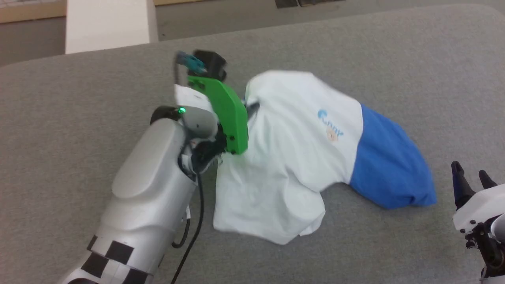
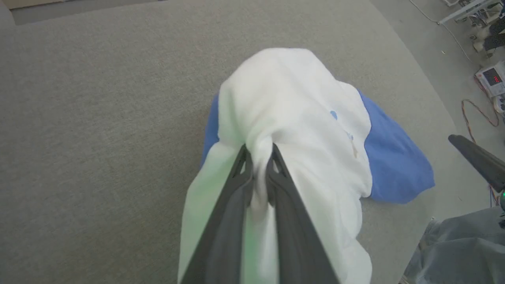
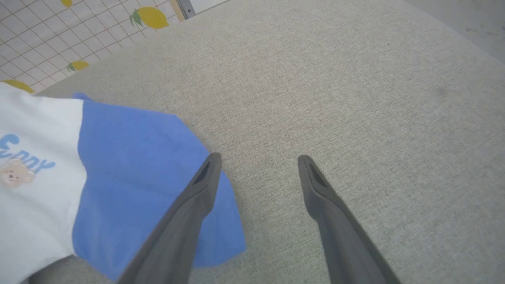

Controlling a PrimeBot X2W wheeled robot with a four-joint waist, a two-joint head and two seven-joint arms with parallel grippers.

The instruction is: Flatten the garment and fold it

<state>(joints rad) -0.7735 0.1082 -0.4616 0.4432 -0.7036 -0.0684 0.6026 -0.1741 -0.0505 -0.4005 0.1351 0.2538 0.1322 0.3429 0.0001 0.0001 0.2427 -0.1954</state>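
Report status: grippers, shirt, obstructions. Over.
Left gripper shut on a white fold of the garment. Right gripper open, empty, by the blue sleeve. Garment bunched on the grey tabletop, not flat. Nothing lying on it.

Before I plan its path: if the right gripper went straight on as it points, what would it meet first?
Probably the bare grey table top: the right gripper points just past the blue sleeve of the garment, though depth is unclear.

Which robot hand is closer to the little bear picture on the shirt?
Left. The left gripper pinches the T-shirt beside the bear print; the right gripper hangs open beyond the blue sleeve, farther away.
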